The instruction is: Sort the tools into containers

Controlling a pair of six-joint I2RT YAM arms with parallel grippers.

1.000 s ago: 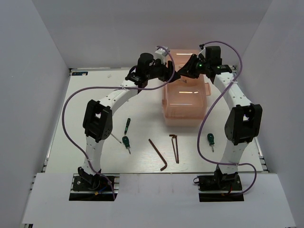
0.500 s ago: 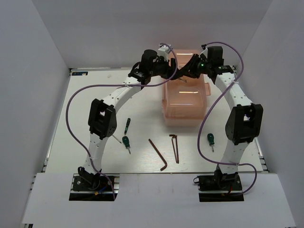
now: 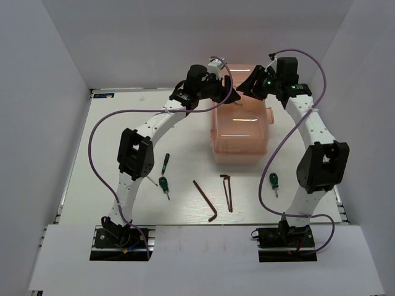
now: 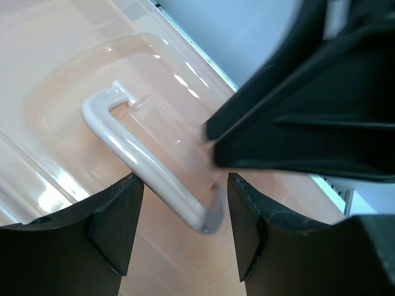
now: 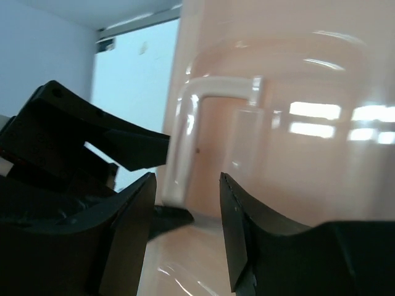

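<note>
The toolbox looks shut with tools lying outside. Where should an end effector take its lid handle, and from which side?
Take the lid handle at the middle of its long straight bar, from above, jaws straddling it crosswise: the bar seems raised off the lid, and short legs block both ends.

White surface [image 3: 185, 145] seen from above. A translucent salmon-pink toolbox [image 3: 242, 143] stands towards the far side, a little right of centre. Nearer and to its left lie two stubby tools close together: the far green screwdriver [image 3: 165, 163] and the near green screwdriver [image 3: 163, 184]. Near the middle lie the left hex key [image 3: 205, 198] and the right hex key [image 3: 227, 192], side by side but apart. Right of them lies the right green screwdriver [image 3: 273, 182]
</note>
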